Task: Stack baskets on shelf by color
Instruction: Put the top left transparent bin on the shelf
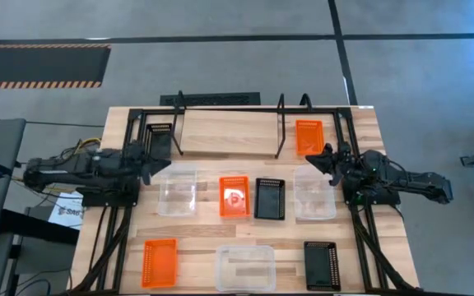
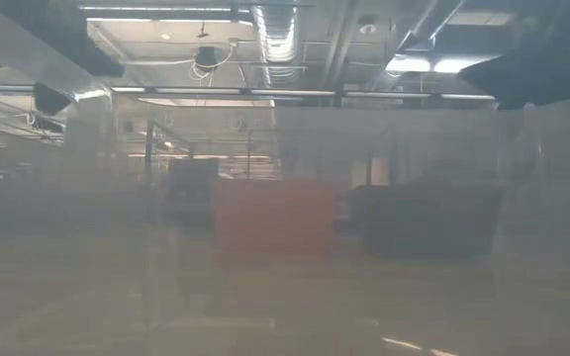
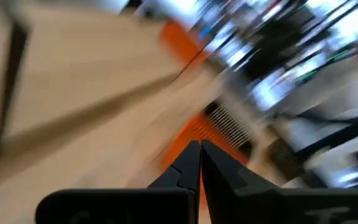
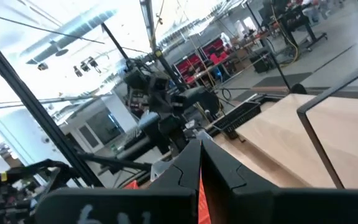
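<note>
Orange basket (image 1: 309, 136) to the right of the shelf (image 1: 229, 131) lies just beyond the clenched, empty right hand (image 1: 322, 157).

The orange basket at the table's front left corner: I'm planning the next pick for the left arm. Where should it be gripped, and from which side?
Grip one long side wall of the orange basket, coming straight down from above. It sits upright with its open top facing up, so a thin rim is exposed, and it stands apart from the clear basket beside it, leaving room around the walls.
</note>
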Robot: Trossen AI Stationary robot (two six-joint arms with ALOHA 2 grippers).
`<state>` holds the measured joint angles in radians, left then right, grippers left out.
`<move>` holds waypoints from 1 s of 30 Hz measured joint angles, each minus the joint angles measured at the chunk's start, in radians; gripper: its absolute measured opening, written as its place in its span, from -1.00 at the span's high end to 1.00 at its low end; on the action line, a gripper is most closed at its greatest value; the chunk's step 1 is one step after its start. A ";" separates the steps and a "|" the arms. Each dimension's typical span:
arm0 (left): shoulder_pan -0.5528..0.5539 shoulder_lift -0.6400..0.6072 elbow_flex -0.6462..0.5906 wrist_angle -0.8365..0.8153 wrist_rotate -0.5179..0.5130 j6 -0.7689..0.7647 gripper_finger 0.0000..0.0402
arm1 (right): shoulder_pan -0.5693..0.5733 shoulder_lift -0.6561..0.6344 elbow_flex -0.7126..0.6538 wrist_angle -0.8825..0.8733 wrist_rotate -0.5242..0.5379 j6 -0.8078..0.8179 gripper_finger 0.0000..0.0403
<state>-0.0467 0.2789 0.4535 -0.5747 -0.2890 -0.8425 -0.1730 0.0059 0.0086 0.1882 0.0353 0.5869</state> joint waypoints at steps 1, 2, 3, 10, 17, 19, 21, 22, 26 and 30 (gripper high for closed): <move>0.000 0.051 0.036 -0.056 -0.004 -0.029 1.00 | 0.000 0.000 0.000 0.008 0.000 0.000 0.84; 0.000 0.103 0.068 -0.115 -0.006 -0.065 1.00 | 0.000 0.000 0.000 0.019 0.001 0.000 0.84; 0.000 0.160 0.099 -0.174 -0.006 -0.099 1.00 | 0.000 0.000 0.000 0.033 0.002 0.000 0.84; 0.000 0.521 0.285 -0.436 0.020 -0.263 1.00 | 0.000 0.000 0.000 0.108 0.001 0.050 0.84; -0.016 0.756 0.407 -0.611 0.100 -0.437 1.00 | 0.000 0.000 0.000 0.113 -0.002 0.134 0.84; -0.033 0.799 0.414 -0.646 0.101 -0.510 1.00 | 0.000 0.000 0.000 0.111 -0.006 0.196 0.84; -0.055 0.832 0.414 -0.660 0.102 -0.573 1.00 | 0.000 0.000 0.000 0.097 -0.006 0.254 0.84; -0.067 0.846 0.414 -0.660 0.102 -0.605 1.00 | 0.000 0.000 0.000 0.089 -0.007 0.278 0.84; -0.109 0.885 0.415 -0.666 0.100 -0.720 1.00 | 0.000 0.000 0.000 0.017 -0.010 0.306 0.84; -0.124 0.915 0.415 -0.671 0.100 -0.752 0.99 | 0.000 0.000 0.001 -0.039 -0.036 0.306 0.84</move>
<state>-0.1703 1.1939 0.8680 -1.2453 -0.1886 -1.5946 -0.1726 0.0062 0.0093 0.1488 -0.0009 0.8932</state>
